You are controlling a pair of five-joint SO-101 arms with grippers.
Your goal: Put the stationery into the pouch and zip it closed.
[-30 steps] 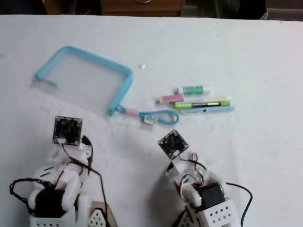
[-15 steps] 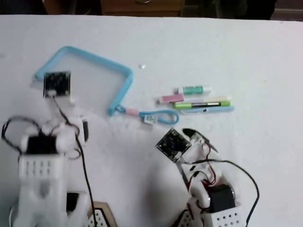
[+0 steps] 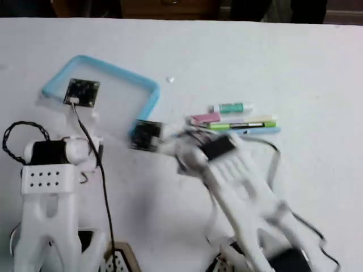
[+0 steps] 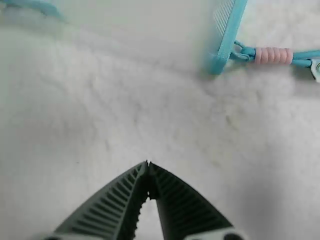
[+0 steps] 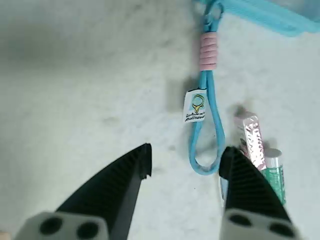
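Blue-edged translucent flat pouch [image 3: 116, 99] is being shown lying on the white-covered table [image 3: 283, 62], with the stationery cluster of pens and glue stick [image 3: 238, 123] at its 3 o'clock. The left tool [image 4: 148, 172] is being held clenched on nothing. The right tool [image 5: 185, 160] is being held released over the pouch's blue cord loop [image 5: 205, 82].

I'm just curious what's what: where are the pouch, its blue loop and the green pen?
pouch [image 3: 119, 71], high view, blue zipper rim
blue loop [image 5: 201, 169], right wrist view, its closed end
green pen [image 3: 249, 124], high view, mid barrel
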